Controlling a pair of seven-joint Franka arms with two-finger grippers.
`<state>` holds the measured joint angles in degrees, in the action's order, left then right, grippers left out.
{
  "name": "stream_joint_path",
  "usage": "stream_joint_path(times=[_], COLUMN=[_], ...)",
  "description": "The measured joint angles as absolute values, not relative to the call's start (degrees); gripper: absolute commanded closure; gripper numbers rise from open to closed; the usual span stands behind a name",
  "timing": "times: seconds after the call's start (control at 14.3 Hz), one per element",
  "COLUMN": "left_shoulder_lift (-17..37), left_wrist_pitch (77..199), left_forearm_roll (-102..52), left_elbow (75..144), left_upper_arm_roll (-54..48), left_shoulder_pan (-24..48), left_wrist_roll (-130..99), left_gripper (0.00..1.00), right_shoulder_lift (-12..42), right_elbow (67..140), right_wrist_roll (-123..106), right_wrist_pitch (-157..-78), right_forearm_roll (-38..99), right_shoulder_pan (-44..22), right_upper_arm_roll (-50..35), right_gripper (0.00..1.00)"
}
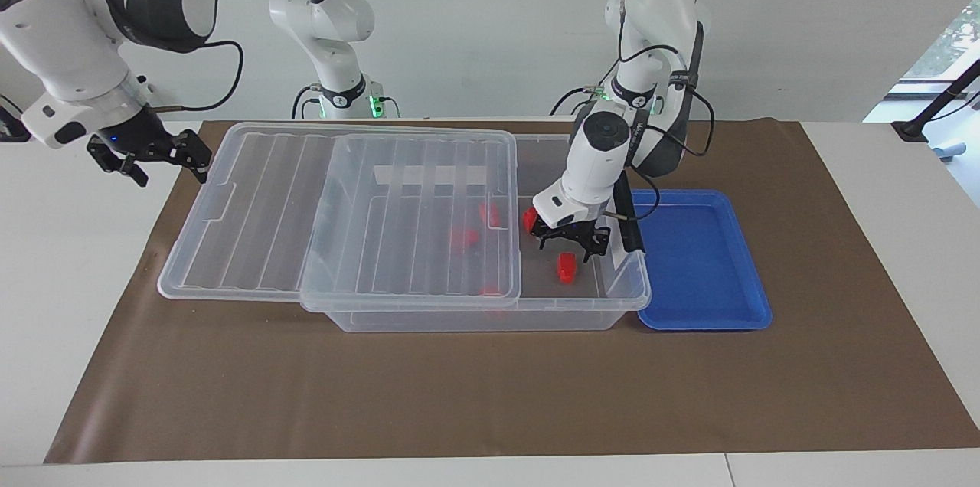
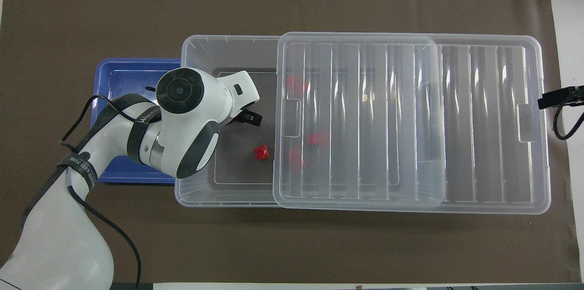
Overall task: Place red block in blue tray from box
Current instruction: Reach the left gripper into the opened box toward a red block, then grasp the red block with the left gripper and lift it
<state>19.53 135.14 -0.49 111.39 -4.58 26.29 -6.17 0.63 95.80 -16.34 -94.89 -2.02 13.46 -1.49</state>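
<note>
No tiny red plastic blocks [image 1: 566, 266] lie in the shallow blue plastic tray [image 1: 700, 261] yet.
My left pincer [image 1: 568, 236], released, is inside the clear plastic box [image 1: 490, 315]; my right pincer [image 1: 149, 154], released, is moving up.

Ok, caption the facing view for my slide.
Left pincer open inside the box above a red block; blue tray empty.

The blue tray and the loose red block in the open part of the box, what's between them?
Between the blue tray and the red block, the facing view shows my left pincer and the box end wall with its black latch clip.
</note>
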Motion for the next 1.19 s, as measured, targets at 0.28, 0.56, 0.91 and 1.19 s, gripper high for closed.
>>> stream_joint_path(times=[0.28, 0.56, 0.91, 1.19], left_shoulder_lift=[20.4, 20.4, 19.3, 13.3], left_wrist_pitch=[136.3, 139.2, 139.0, 133.2], left_forearm_roll=[-0.5, -0.5, -0.5, -0.5], left_elbow=[111.4, 111.4, 111.2, 110.3], left_upper_arm_roll=[-4.1, -3.8, -3.7, -3.6], left_shoulder_pan=[26.3, 26.3, 26.2, 26.1], left_wrist_roll=[-8.0, -12.1, -17.3, -17.7], left_gripper=[0.96, 1.00, 1.00, 1.00], right_shoulder_lift=[-2.3, -2.4, -2.4, -2.4], right_elbow=[93.4, 94.2, 94.7, 94.9], right_wrist_roll=[-14.3, -11.2, -11.2, -11.2], right_wrist_pitch=[-88.5, -88.1, -88.1, -88.1], right_forearm_roll=[-1.7, -1.7, -1.7, -1.7], right_shoulder_pan=[13.4, 13.3, 13.3, 13.3], right_upper_arm_roll=[-4.0, -6.1, -6.1, -6.1], right_gripper=[0.00, 0.00, 0.00, 0.00])
